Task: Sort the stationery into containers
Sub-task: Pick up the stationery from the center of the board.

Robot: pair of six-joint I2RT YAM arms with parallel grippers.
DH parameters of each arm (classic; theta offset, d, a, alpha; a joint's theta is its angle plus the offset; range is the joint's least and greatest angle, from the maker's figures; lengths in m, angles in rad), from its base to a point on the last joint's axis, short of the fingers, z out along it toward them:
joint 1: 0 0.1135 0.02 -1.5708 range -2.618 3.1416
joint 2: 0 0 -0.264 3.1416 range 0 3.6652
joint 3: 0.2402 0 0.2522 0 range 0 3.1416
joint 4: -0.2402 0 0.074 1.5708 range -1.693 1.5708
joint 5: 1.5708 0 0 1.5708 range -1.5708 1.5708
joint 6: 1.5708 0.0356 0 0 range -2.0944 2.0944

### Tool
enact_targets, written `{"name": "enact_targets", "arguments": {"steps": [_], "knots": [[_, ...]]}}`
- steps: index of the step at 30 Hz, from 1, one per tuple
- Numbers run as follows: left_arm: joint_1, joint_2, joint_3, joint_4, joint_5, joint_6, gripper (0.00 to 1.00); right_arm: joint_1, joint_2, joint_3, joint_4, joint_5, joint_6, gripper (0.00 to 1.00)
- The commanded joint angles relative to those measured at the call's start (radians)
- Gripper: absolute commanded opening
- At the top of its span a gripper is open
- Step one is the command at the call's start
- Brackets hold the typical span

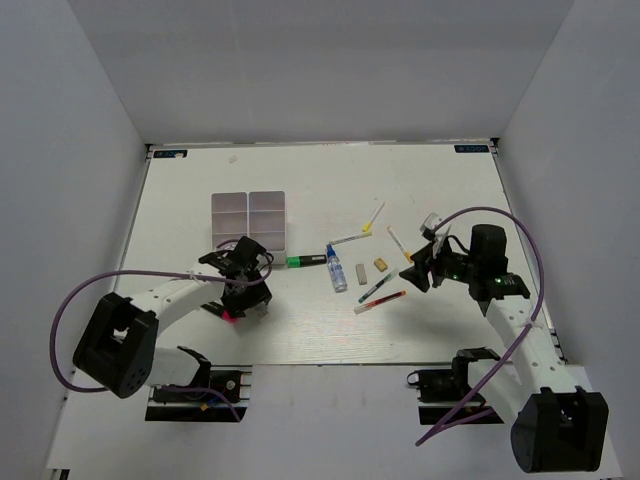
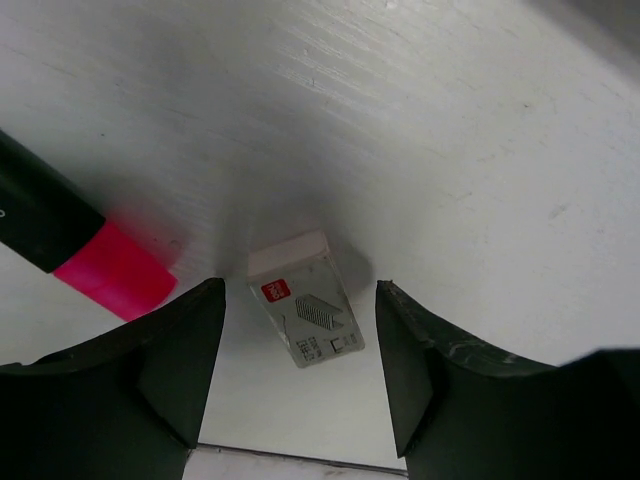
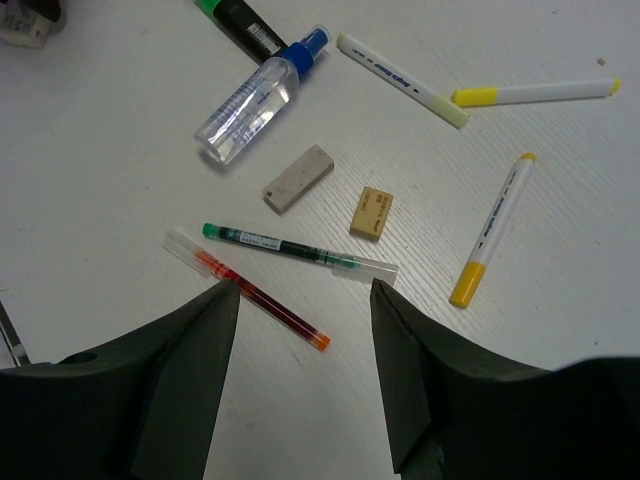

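My left gripper (image 2: 300, 298) is open and low over the table. A small white box with a red label (image 2: 305, 310) lies flat between its fingers, untouched. A black marker with a pink cap (image 2: 105, 268) lies just left of it. In the top view the left gripper (image 1: 248, 290) is just in front of the white divided tray (image 1: 250, 205). My right gripper (image 3: 304, 290) is open and empty, above a red pen (image 3: 262, 300) and a green pen (image 3: 300, 250). Beyond these lie a grey eraser (image 3: 298, 178), a beige eraser (image 3: 372, 212), a blue-capped clear tube (image 3: 250, 98) and a green highlighter (image 3: 235, 15).
Three white pens with yellow ends (image 3: 495, 225) (image 3: 400, 78) (image 3: 535, 93) lie at the back of the pile. The items spread over the table's middle (image 1: 365, 270), between the arms. White walls stand on three sides. Purple cables loop off both arms.
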Motion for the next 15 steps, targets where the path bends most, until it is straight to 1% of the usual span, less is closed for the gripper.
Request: {"name": "enact_targets", "arguments": {"steps": [1, 5, 8, 9, 11, 12, 13, 15], "knots": [[-0.011, 0.022, 0.031, 0.035, -0.036, -0.034, 0.71, -0.007, -0.023, -0.013, 0.036, -0.016, 0.009, 0.61], [-0.020, 0.051, 0.031, 0.045, -0.054, -0.043, 0.68, -0.009, -0.028, -0.019, 0.036, -0.016, 0.006, 0.61], [-0.029, 0.051, 0.020, 0.057, -0.054, -0.061, 0.60, -0.013, -0.028, -0.023, 0.033, -0.016, 0.005, 0.61], [-0.029, 0.032, 0.008, 0.057, -0.042, -0.061, 0.52, -0.013, -0.031, -0.024, 0.033, -0.019, 0.003, 0.61], [-0.039, 0.008, -0.005, 0.057, -0.029, -0.061, 0.41, -0.016, -0.031, -0.024, 0.030, -0.019, 0.003, 0.61], [-0.051, -0.007, -0.018, 0.057, -0.020, -0.061, 0.31, -0.013, -0.034, -0.023, 0.030, -0.022, 0.003, 0.61], [-0.060, -0.040, -0.018, 0.057, -0.005, -0.061, 0.29, -0.016, -0.034, -0.023, 0.030, -0.024, 0.005, 0.61], [-0.071, -0.082, -0.028, 0.043, 0.021, -0.061, 0.20, -0.016, -0.031, -0.019, 0.028, -0.028, 0.003, 0.61]]}}
